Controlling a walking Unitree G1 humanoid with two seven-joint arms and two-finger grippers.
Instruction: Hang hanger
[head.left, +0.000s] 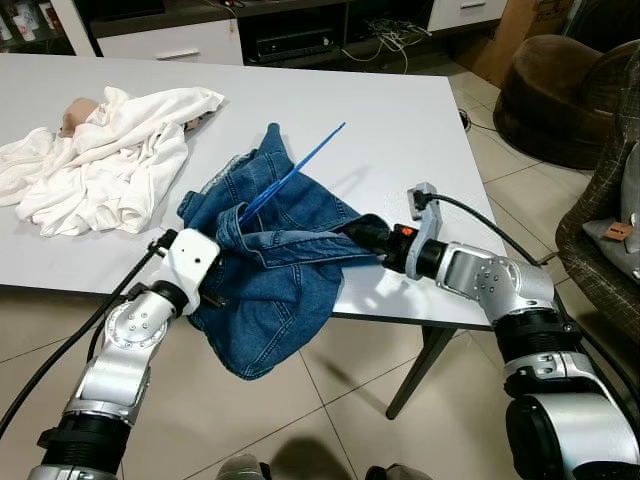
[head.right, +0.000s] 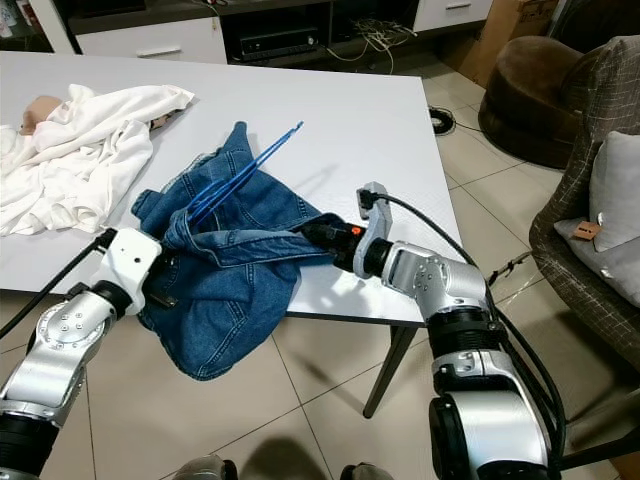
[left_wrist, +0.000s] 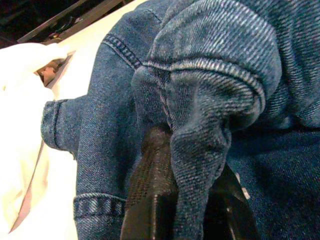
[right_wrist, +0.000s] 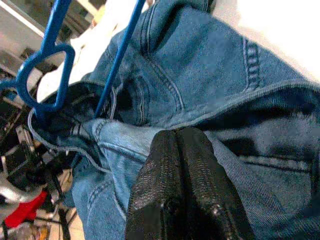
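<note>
Right wrist view: right gripper touching the denim jeans, blue hanger poking out beyond its closed jaws.
Left gripper clamping a denim fold; judging threading underway, next needing waistband spread between jaws.

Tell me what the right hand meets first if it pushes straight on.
Likely more of the blue denim jeans that the right hand already touches; beyond, probably the left hand. Depth is unclear.

text: none legible | labels: none | brands: none | numbers: none | signs: none
</note>
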